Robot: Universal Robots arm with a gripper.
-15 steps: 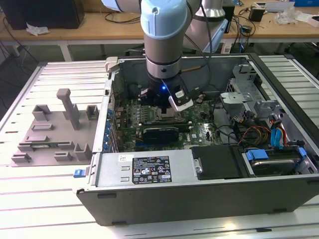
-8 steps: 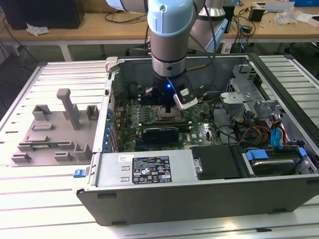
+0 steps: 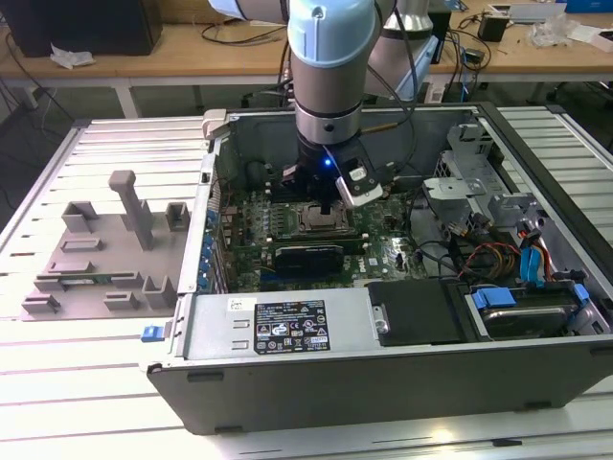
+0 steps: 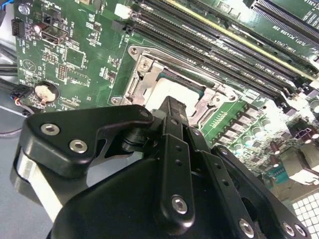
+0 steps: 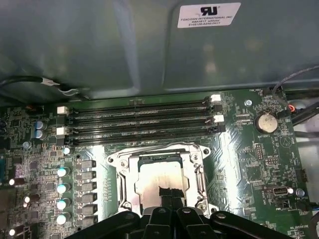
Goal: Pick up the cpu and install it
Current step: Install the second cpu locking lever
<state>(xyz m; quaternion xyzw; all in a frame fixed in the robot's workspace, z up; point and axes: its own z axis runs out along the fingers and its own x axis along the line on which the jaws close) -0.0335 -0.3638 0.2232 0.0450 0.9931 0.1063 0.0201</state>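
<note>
The arm is reaching down into the open computer case [image 3: 316,359], which is lying on the slatted bench [image 3: 86,383]. In the exterior view the gripper [image 3: 324,203] is hanging right over the middle of the green motherboard [image 3: 383,251], with a small blue light glowing on the wrist above it.

In both wrist views the cpu [image 5: 162,180] [image 4: 167,93] is sitting inside the metal-framed socket [image 5: 197,169] [image 4: 144,74], its shiny silver top catching the light. The jaws are pressed close together into one narrow black tip, and that tip is meeting the chip's silver top; it is not actually gripping the chip. The dark tip is overlapping the chip's near edge in the first wrist view.

Around the socket, the long memory slots [image 5: 142,122] [image 4: 219,55] are running alongside one of its sides, and the round coin battery [image 5: 265,122] [image 4: 44,92] is sitting further off on the board.

In the exterior view, at nine o'clock from the case, a grey fixture tray [image 3: 105,254] with upright pegs is standing on the bench, well apart from the arm. At four o'clock from the gripper, inside the case, a bundle of coloured cables [image 3: 498,259] is lying beside the drive bay.
</note>
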